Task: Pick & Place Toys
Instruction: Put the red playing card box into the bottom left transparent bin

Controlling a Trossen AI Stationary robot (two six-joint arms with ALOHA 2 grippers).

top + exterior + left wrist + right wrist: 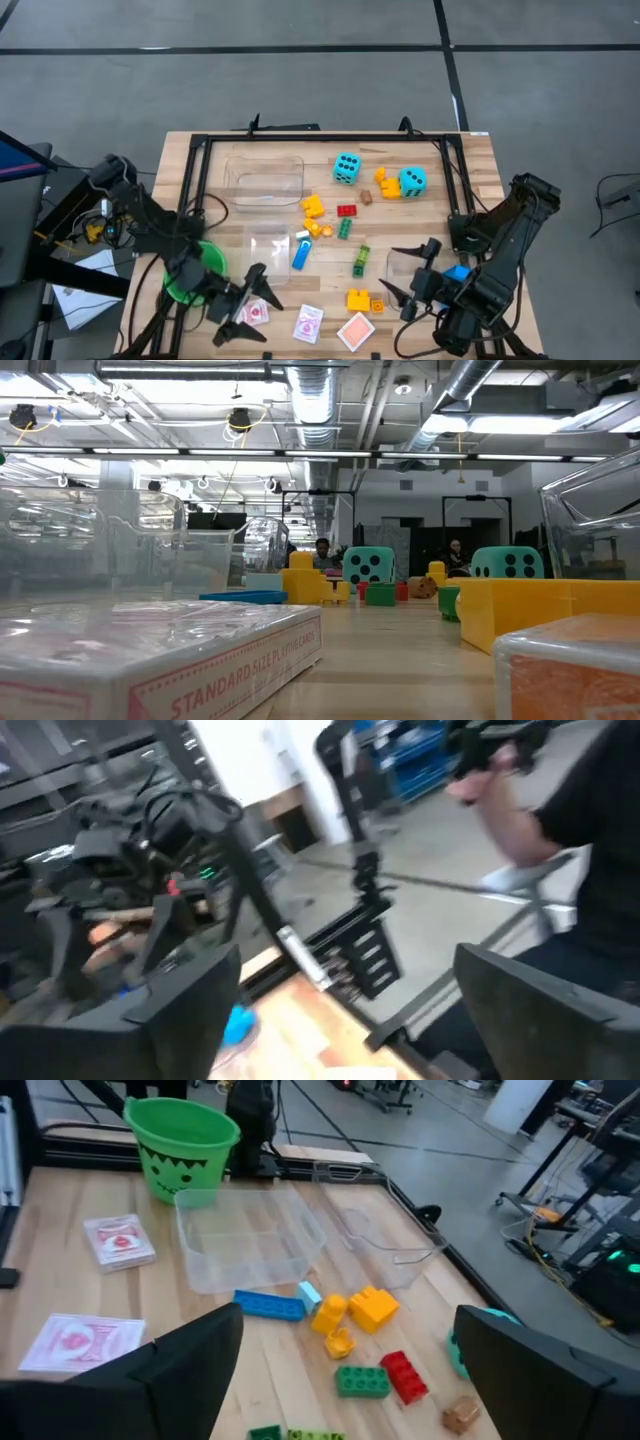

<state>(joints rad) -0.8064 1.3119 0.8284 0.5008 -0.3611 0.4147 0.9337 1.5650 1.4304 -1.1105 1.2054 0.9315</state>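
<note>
Toys scattered mid-table (pixel 480 170), within reach of either arm; left gripper (pixel 243 305) and right gripper (pixel 412 279) spread, empty, near the front edge, ready for picking.

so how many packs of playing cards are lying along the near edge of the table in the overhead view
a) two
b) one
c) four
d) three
d) three: the high view shows one pack of playing cards by the left gripper, a second beside it, and a third tilted like a diamond.
</note>
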